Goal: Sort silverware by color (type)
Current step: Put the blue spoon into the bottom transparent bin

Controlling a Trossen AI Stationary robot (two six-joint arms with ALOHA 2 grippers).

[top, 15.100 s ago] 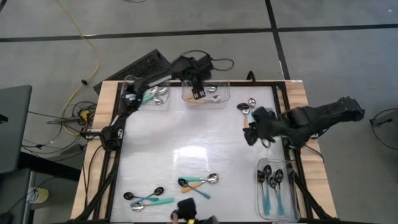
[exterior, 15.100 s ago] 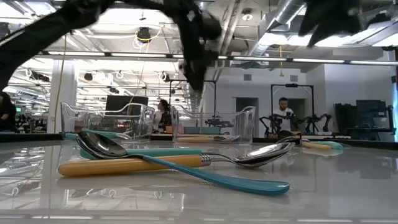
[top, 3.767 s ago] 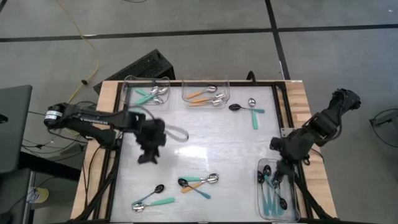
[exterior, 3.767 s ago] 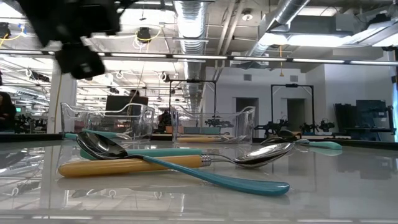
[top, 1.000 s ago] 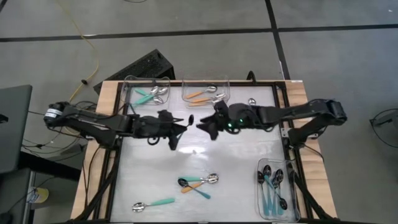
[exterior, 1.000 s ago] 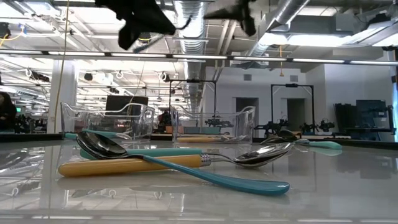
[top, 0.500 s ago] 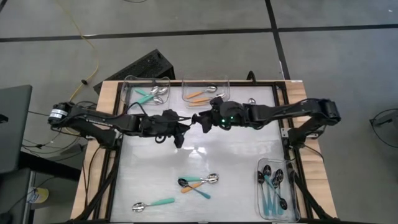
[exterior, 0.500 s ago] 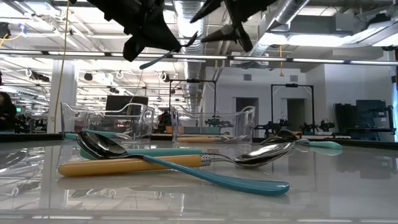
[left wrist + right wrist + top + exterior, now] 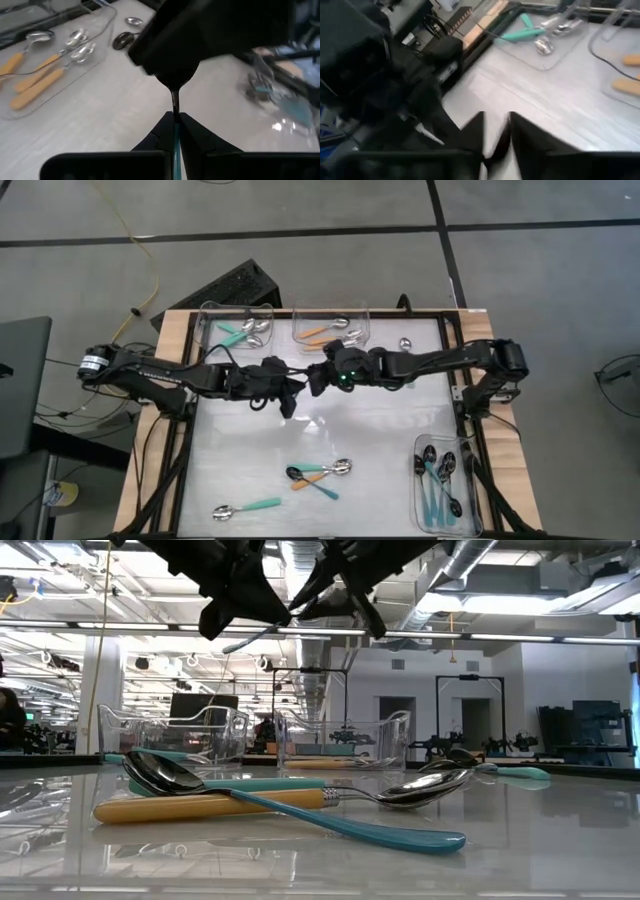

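The left gripper (image 9: 288, 387) was seen clamped on the teal handle of a spoon (image 9: 175, 135), which was held in the air above the middle of the table (image 9: 400, 430). The right gripper (image 9: 316, 379) was set at the spoon's dark bowl end; whether it was closed on it could not be told. The handover would be judged best done if the left grip were released only once the right hold was firm

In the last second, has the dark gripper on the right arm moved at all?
Yes. Seen from above, the right gripper has slid left, away from the table's right edge, closing up to the left gripper above the white table.
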